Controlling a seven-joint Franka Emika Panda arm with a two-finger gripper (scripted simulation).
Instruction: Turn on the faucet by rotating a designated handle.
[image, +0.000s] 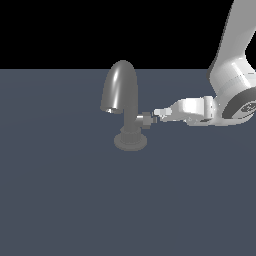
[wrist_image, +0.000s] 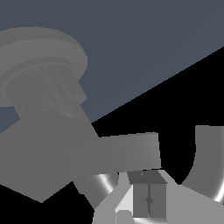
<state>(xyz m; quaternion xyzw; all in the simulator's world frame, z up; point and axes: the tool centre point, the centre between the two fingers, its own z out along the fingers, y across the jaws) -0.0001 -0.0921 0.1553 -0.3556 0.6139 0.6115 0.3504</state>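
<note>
The gripper (image: 157, 115) is pressed, fingers apparently closed, against the handle (image: 145, 119) jutting from the faucet (image: 125, 107) neck on the exterior view's right; steady tangential pushing is advised to avoid slipping.

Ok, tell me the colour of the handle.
Grey, a duller shade than the shiny spout. The handle shows best in the wrist view.
</note>
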